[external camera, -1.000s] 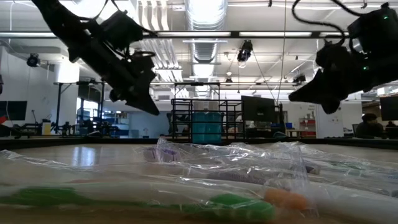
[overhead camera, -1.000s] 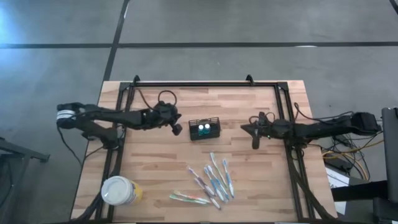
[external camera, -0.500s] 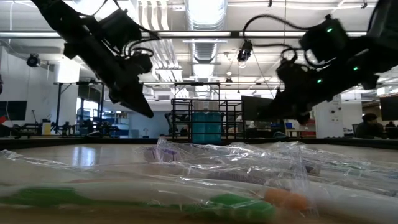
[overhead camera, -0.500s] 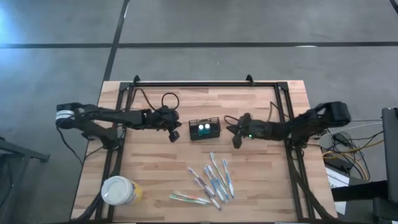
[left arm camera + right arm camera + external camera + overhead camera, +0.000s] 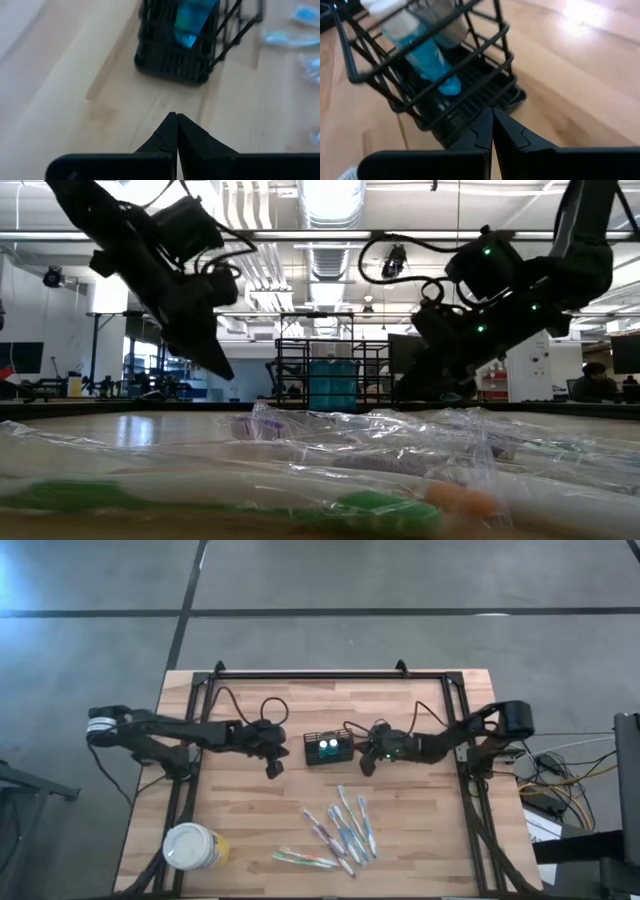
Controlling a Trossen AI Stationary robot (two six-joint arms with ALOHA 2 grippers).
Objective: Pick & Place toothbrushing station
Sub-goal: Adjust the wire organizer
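The black wire-mesh caddy (image 5: 329,748) stands on its base at the middle of the wooden table, with two blue tubes in it. My left gripper (image 5: 272,768) is shut and empty, to the caddy's left and a little nearer the near edge; its wrist view shows the caddy (image 5: 180,45) ahead, apart from the shut fingertips (image 5: 176,117). My right gripper (image 5: 366,764) is shut, close to the caddy's right end; in its wrist view the shut fingertips (image 5: 492,112) stand right at the caddy's bottom corner (image 5: 512,97). My right gripper's shut fingertips point slanting down from the table's right at the caddy's bottom corner (image 5: 470,125). I cannot tell whether they touch it. The caddy stands upright on the table.
Several wrapped toothbrushes (image 5: 340,830) lie on the table near the front and fill the foreground of the low view (image 5: 330,470). A yellow cup with a white lid (image 5: 190,846) stands at the near left corner. A black frame (image 5: 330,674) runs along the far edge.
My right gripper has gone toward the table's left and down, up to the caddy's right end. My left gripper has gone a little toward the near edge and down, away from the caddy. The caddy has stayed in place.
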